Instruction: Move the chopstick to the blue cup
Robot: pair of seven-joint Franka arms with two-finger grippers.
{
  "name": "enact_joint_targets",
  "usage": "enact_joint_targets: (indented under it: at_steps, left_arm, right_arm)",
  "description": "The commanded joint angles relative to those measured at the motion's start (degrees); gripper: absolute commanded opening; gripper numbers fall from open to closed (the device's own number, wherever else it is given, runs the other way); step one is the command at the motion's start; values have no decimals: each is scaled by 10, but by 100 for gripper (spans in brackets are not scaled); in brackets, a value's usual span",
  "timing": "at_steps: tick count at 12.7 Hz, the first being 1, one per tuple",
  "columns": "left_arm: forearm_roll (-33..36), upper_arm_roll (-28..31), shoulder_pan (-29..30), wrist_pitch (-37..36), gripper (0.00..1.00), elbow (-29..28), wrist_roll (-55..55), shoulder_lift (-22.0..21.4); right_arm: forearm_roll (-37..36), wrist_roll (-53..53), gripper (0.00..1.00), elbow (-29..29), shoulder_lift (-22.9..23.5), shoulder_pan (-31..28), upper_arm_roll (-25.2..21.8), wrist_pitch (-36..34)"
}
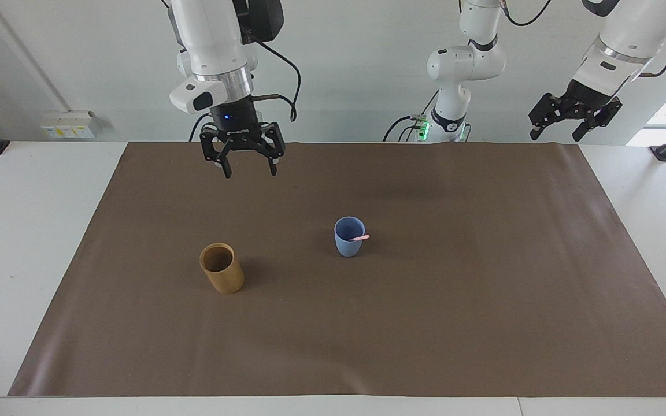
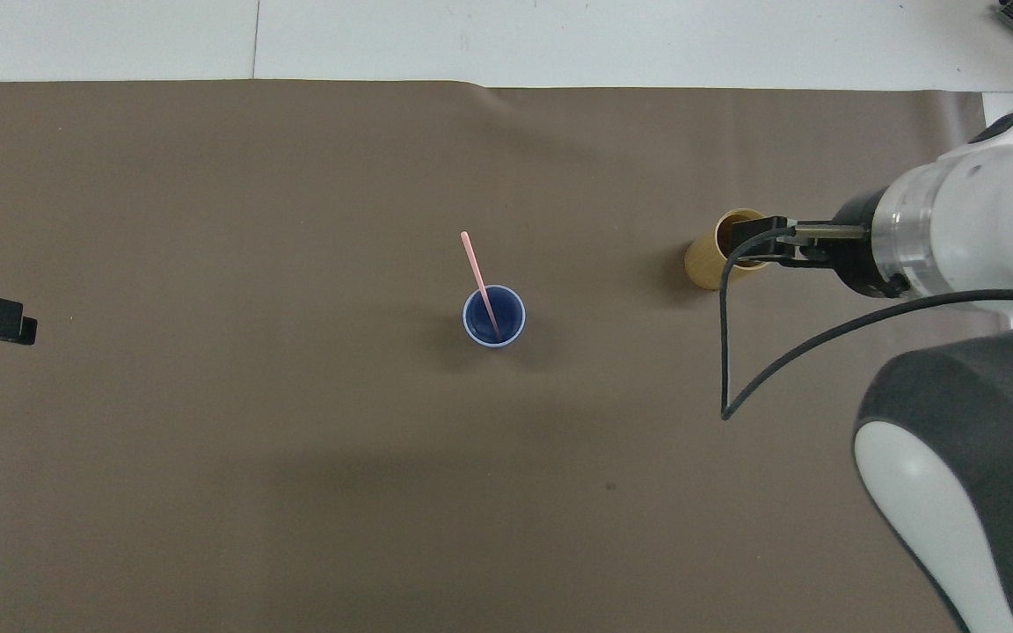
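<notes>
You have the right pincer (image 1: pixel 247 167) raised over the brown mat (image 1: pixel 483 323) near its own base, fingers spread and carrying nothing, which suggests its part is done. The bamboo cup (image 1: pixel 221 276) stands toward the right arm's end of the bench, apparently unused. At the middle, the blue cup (image 1: pixel 348 237) holds the chopstick (image 2: pixel 479 281), which leans on the rim because it is taller than the cup. Your left pincer (image 1: pixel 574 118) waits aloft, released too.

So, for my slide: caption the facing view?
Chopstick leaning in blue cup; right pincer open, raised clear.
</notes>
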Motion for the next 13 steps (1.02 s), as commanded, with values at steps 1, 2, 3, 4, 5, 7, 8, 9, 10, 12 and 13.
enact_joint_targets:
  at_steps: [1, 2, 3, 4, 5, 7, 8, 9, 10, 12, 13]
  left_arm:
    - [-5, -1, 4, -4, 100, 7, -3, -2]
    - [-6, -2, 4, -4, 100, 7, -3, -2]
    - [-6, -1, 4, -4, 100, 7, -3, -2]
    - [-5, -1, 4, -4, 100, 7, -3, -2]
    - [-6, -2, 4, -4, 100, 7, -3, -2]
    - [-5, -1, 4, -4, 100, 7, -3, -2]
    - [-5, -2, 4, -4, 100, 7, -3, -2]
    - [-6, -1, 4, -4, 100, 7, -3, -2]
    - [-6, -1, 4, -4, 100, 7, -4, -2]
    - [-5, -1, 4, -4, 100, 7, -3, -2]
    - [-5, -2, 4, -4, 100, 7, -3, -2]
  right_arm:
    - [-12, -3, 100, 48, 17, -46, 8, -72]
    - [-12, -3, 100, 49, 17, -52, 7, -91]
    - [-22, -4, 100, 49, 17, -53, 7, -101]
    - [-40, -4, 100, 49, 17, -53, 8, -108]
    - [-52, -11, 100, 57, 19, -53, 9, -122]
    - [-41, -30, 100, 60, 19, -72, 4, -127]
    - [-38, -32, 100, 57, 17, -76, 4, -133]
    - [-38, -33, 100, 58, 17, -75, 5, -137]
    - [-38, -33, 100, 58, 17, -74, 7, -137]
    - [-13, -43, 100, 61, 18, -81, 6, -137]
    - [-3, -59, 100, 62, 19, -84, 3, -137]
